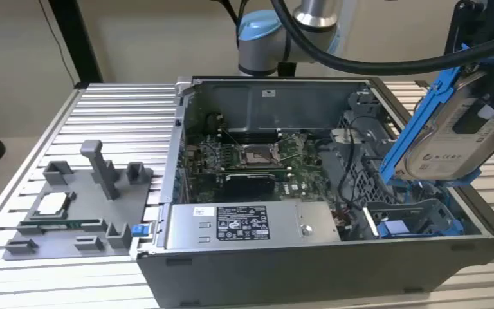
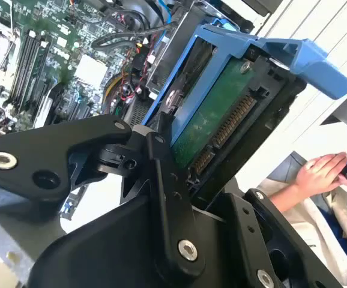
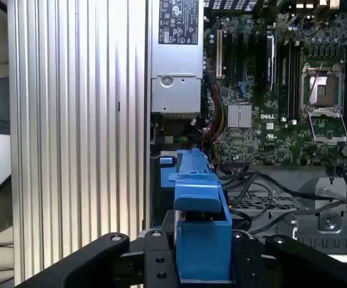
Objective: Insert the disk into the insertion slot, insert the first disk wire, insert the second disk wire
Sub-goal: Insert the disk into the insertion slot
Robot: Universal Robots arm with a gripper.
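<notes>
My gripper (image 1: 485, 90) is shut on the disk (image 1: 449, 145), a silver-grey drive in a bright blue frame. It holds the disk tilted steeply in the air over the open computer case's side at the exterior view's right. The insertion slot (image 1: 410, 222), a grey metal bay with blue rails, lies below the disk inside the case. In the second wrist view black fingers (image 2: 164, 168) clamp the disk (image 2: 215, 114), whose green board and connector face the camera. In the first wrist view the disk's blue frame (image 3: 200, 222) sits between the fingers (image 3: 155, 258), above the blue slot rails (image 3: 164, 174).
The case holds a motherboard (image 1: 247, 161), a grey labelled power-supply box (image 1: 242, 225) and dark cables (image 1: 350, 167) beside the bay. A grey fixture plate (image 1: 67, 212) with small parts lies on the ribbed table at the exterior view's left. A person's hand (image 2: 320, 174) shows beyond the table.
</notes>
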